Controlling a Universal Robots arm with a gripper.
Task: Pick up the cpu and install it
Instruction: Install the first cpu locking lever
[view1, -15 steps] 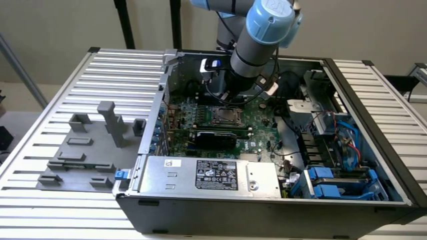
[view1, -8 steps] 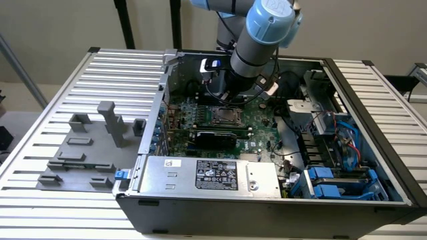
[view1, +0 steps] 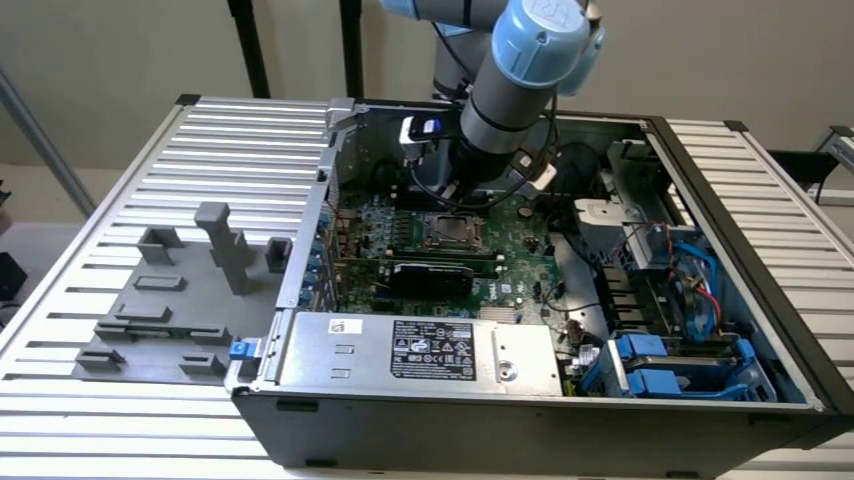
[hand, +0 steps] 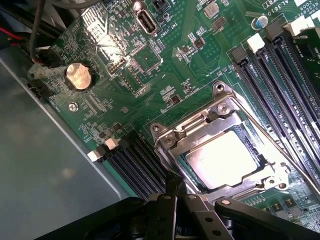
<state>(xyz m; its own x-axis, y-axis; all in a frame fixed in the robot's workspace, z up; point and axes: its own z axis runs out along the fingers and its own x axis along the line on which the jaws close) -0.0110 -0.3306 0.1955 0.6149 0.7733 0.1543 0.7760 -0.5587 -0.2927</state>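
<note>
The cpu (hand: 222, 159), a flat square chip with a pale silver top, lies inside the socket's metal frame (hand: 167, 137) on the green motherboard (hand: 165, 60). My gripper (hand: 174, 186) is shut with nothing between its black fingers, and its tips hover just off the frame's edge, close beside the cpu. In the exterior view the arm (view1: 514, 90) reaches down into the open computer case (view1: 534, 410), right above the socket (view1: 445, 228) in the middle of the board.
Black memory slots (hand: 280, 85) run beside the socket, with more (hand: 132, 165) on its other side. A coin battery (hand: 79, 76) and cables (hand: 35, 30) lie near the case wall. The power supply (view1: 427, 350), blue drive bays (view1: 674, 365) and grey fixture blocks (view1: 200, 270) surround the board.
</note>
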